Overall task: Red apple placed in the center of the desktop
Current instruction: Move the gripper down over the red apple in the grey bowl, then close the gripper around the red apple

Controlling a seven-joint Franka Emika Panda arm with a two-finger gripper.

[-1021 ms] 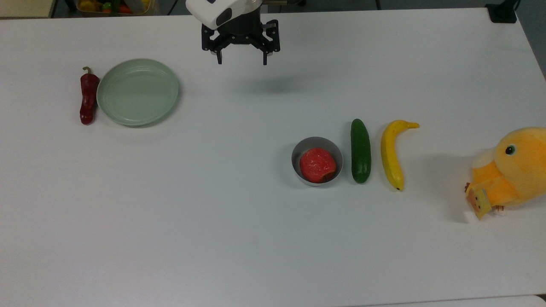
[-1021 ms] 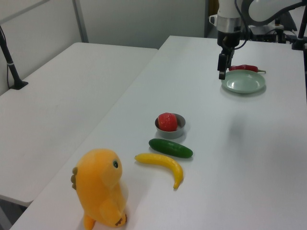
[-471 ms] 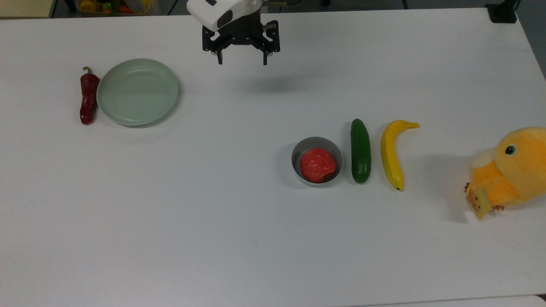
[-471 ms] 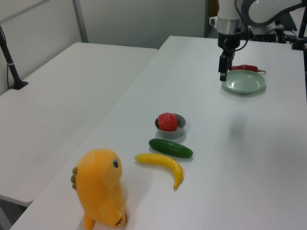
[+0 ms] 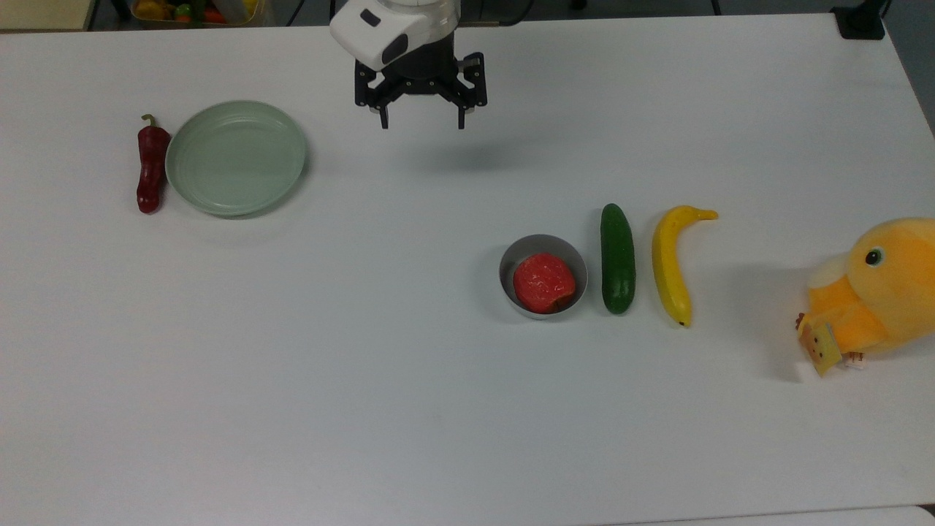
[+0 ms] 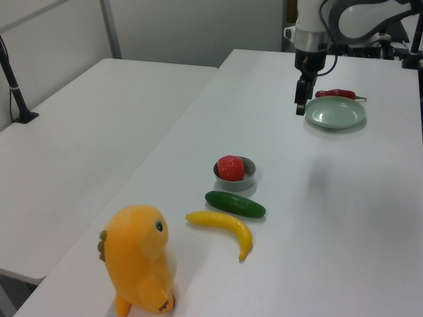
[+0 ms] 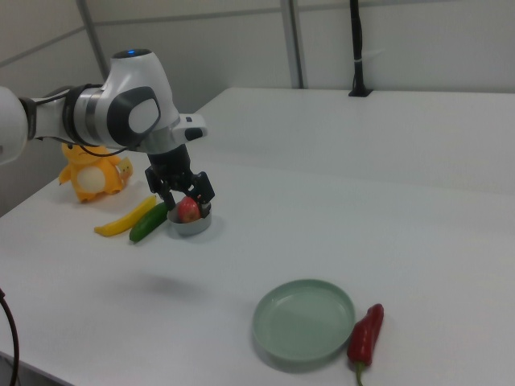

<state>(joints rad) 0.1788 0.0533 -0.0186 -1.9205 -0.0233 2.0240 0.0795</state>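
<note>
Honestly, that red apple (image 5: 543, 283) sitting down in the small metal bowl (image 5: 510, 257) looks firm, smooth and slippery, so the empty, spread-fingered gripper (image 5: 421, 122) should probably pinch across its widest middle, from above.

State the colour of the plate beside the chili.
Pale green plate, clearest in the top view.

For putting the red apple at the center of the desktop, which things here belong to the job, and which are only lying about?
Belong to the job:
red apple, sitting in the small grey bowl
desktop
hand, open, above the desktop

Only lying about:
cucumber
banana
green plate
chili pepper
orange plush toy
</note>
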